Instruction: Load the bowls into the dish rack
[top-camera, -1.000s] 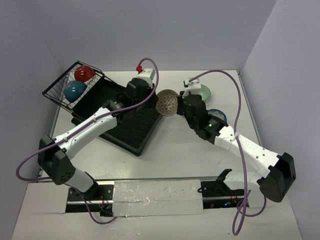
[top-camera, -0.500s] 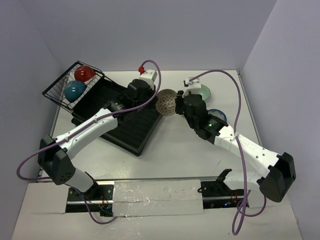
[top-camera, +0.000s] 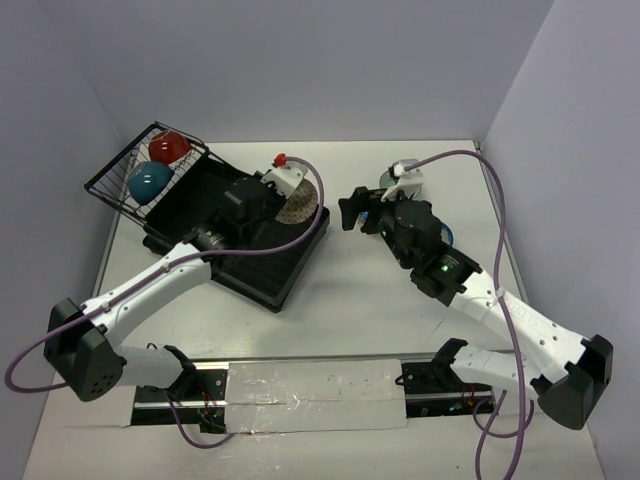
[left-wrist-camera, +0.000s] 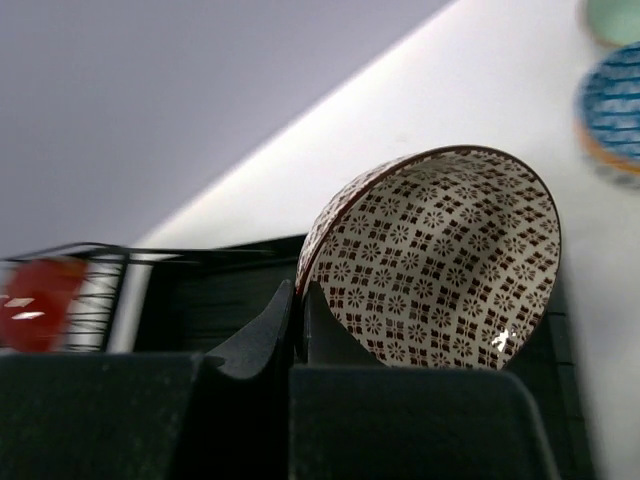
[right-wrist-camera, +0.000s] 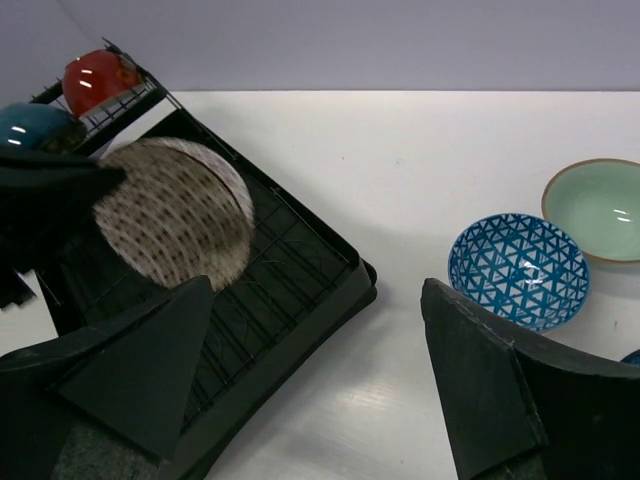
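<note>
My left gripper (left-wrist-camera: 298, 312) is shut on the rim of the lattice-patterned bowl (left-wrist-camera: 440, 260), holding it tilted on edge over the right end of the black dish rack (top-camera: 262, 262). In the top view that bowl (top-camera: 299, 204) hangs just past the left gripper (top-camera: 281, 206). The right gripper (right-wrist-camera: 315, 300) stands open and empty to the right of the rack, apart from the bowl (right-wrist-camera: 175, 225). A red bowl (top-camera: 170, 145) and a teal bowl (top-camera: 150, 182) lie in the wire basket at the rack's far left end.
A blue-and-white triangle-patterned bowl (right-wrist-camera: 518, 268) and a mint green bowl (right-wrist-camera: 595, 208) sit on the white table right of the right gripper. Purple cables loop over both arms. Walls close in the table on the left, back and right.
The right gripper opened, let go of the lattice-patterned bowl and rose a little. The left gripper shut on the bowl's rim and carried it left over the rack.
</note>
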